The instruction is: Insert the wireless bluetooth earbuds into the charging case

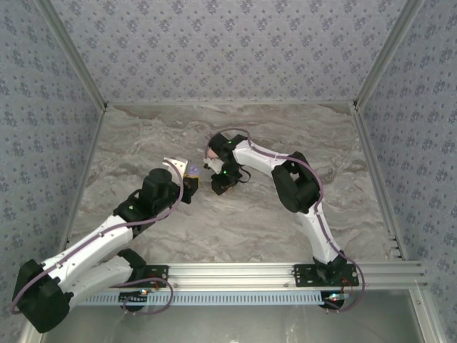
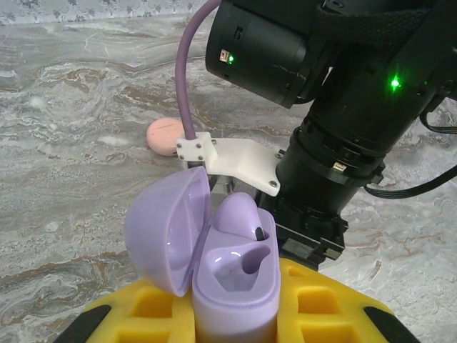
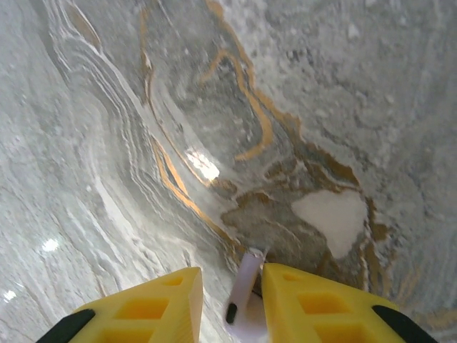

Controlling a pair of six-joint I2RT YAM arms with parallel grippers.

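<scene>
Grips, with the left fingers (image 2: 321,307) closed on its base, a purple charging case (image 2: 232,293), lid (image 2: 168,229) swung open, one purple earbud (image 2: 238,213) seated inside. Has, between the partly open right fingers (image 3: 153,307), a pale earbud (image 3: 245,286) at the marbled tabletop (image 3: 143,107). Farther out, lying flat: salmon-pink round case (image 2: 166,136).
</scene>
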